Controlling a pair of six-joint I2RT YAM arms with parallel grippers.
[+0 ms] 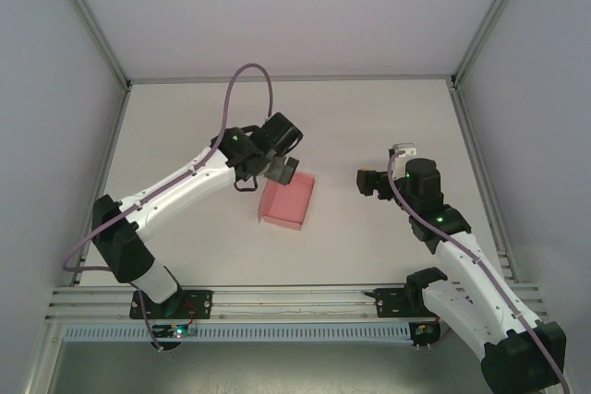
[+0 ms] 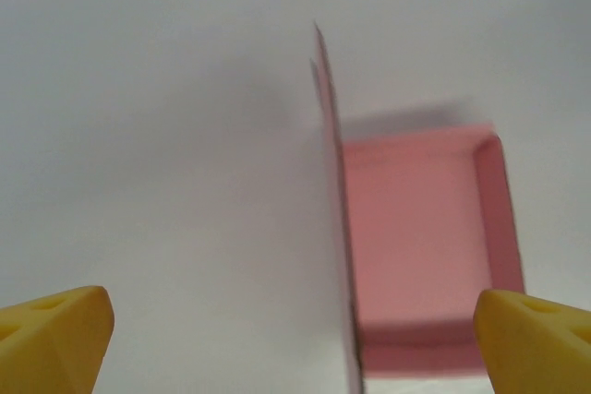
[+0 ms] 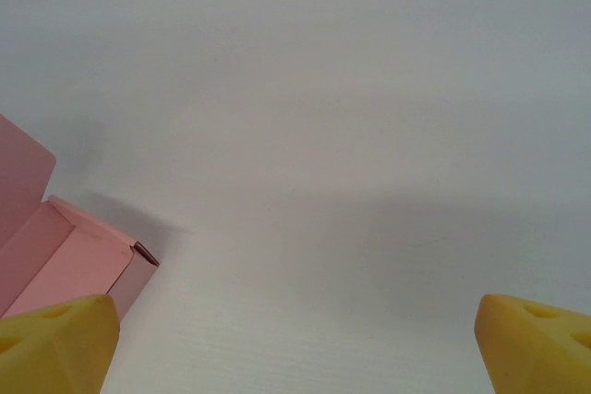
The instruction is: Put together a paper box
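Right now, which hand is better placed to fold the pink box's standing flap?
Probably left. The open left hand hovers right at the paper box's upright flap; the open right hand sits apart, off to the box's side.

One pink paper box (image 1: 288, 200), one white table (image 1: 369, 126), one left pincer (image 2: 295, 339), one right pincer (image 3: 295, 339) — two yellow fingertips (image 2: 55, 329) each

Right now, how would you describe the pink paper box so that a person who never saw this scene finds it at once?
Look at the white table, near its middle, between the two arms. Close by the open left gripper lies the paper box, a low open tray with one flap standing upright. Its plain pink card sets it apart from the white surface.
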